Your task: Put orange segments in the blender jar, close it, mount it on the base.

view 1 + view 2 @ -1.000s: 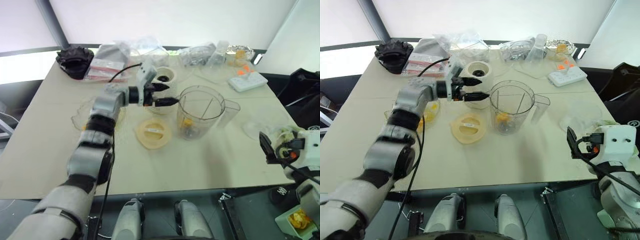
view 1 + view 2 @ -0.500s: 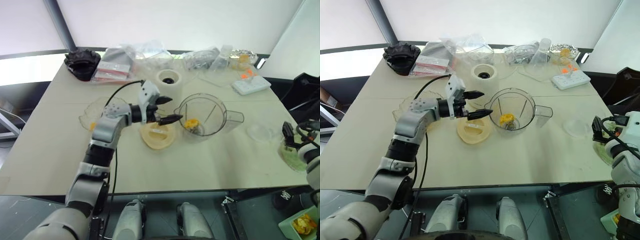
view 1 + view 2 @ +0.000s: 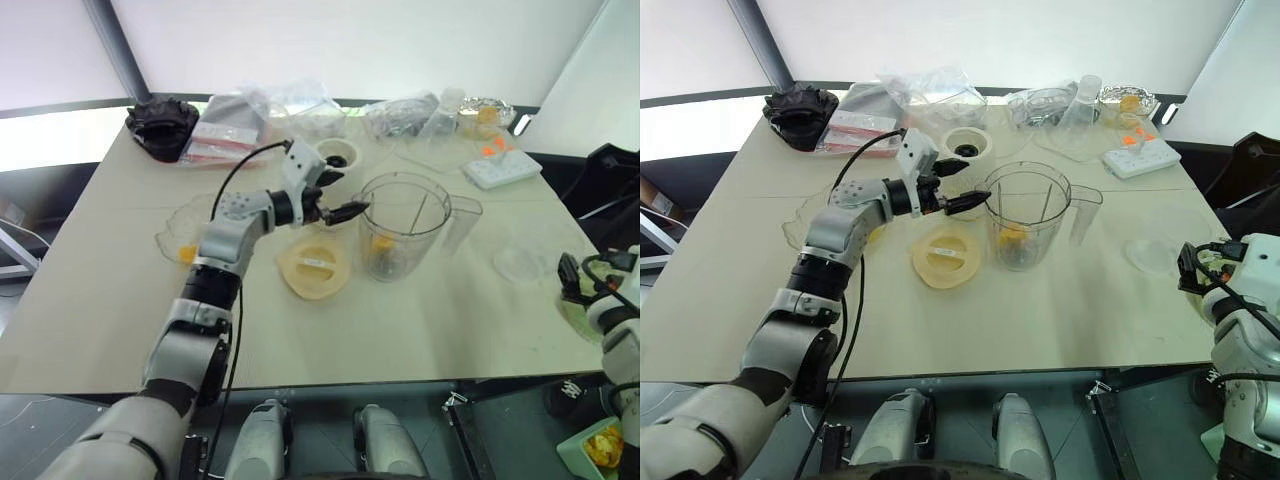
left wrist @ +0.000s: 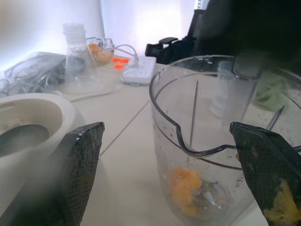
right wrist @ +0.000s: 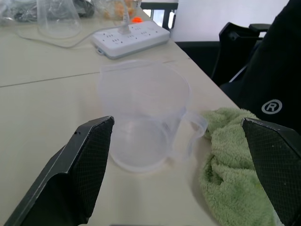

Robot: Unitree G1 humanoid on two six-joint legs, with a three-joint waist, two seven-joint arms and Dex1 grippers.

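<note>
At desk (image 3: 1060, 320) centre: blender jar (image 3: 1028, 215) upright, lid off, handle turned toward the robot's right. Orange segments (image 4: 186, 183) at jar bottom, beside the dark blade. Additional orange pulp stuck on one pad of the left gripper, visible in left wrist view.

Just behind and to the left of the jar: base (image 3: 966, 147), cream-white, dark socket facing up. Apart from the jar, not mounted.

In front of the base, left of the jar: flat cream round lid (image 3: 945, 256), lying on the desk, not fitted.

Left gripper (image 3: 962, 186): held above the desk between base and jar, pointing toward the jar rim. Jaws spread wide, nothing clamped. Lower fingertip just beside the jar rim; contact cannot be told.

Right gripper (image 3: 1188, 268): at the right desk edge, well apart from the jar. Jaws spread wide, empty. Ahead of it in right wrist view: clear measuring cup (image 5: 143, 122) standing on the desk, green cloth (image 5: 235, 165) just beside it, white power strip (image 5: 131, 37) further back.
</note>
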